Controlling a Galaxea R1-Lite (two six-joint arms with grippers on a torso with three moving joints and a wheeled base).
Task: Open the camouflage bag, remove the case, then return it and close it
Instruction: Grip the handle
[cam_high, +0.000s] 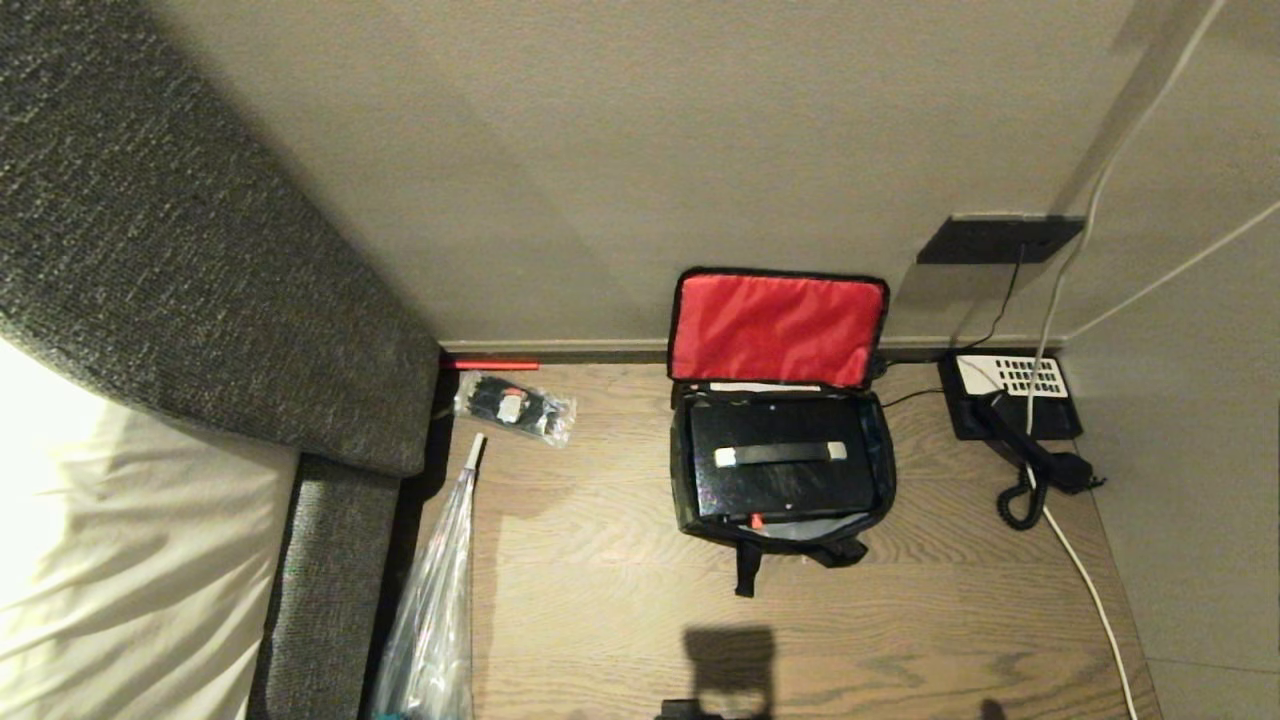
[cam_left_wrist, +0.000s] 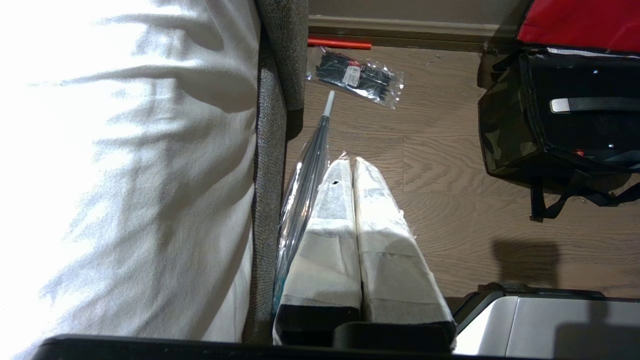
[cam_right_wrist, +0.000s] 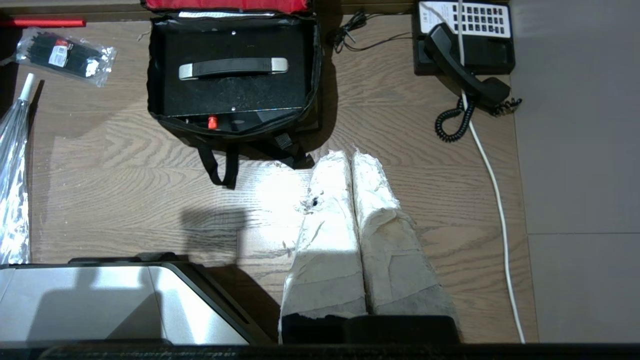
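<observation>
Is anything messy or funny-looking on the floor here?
Yes. The phone sits on the floor with its handset off the cradle, lying crooked across it. The bag stands open.

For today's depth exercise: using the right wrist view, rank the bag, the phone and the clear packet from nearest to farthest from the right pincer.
1. Bag, just ahead of the right pincer, toward the robot's left.
2. Phone, far right corner.
3. Packet, far left.
</observation>
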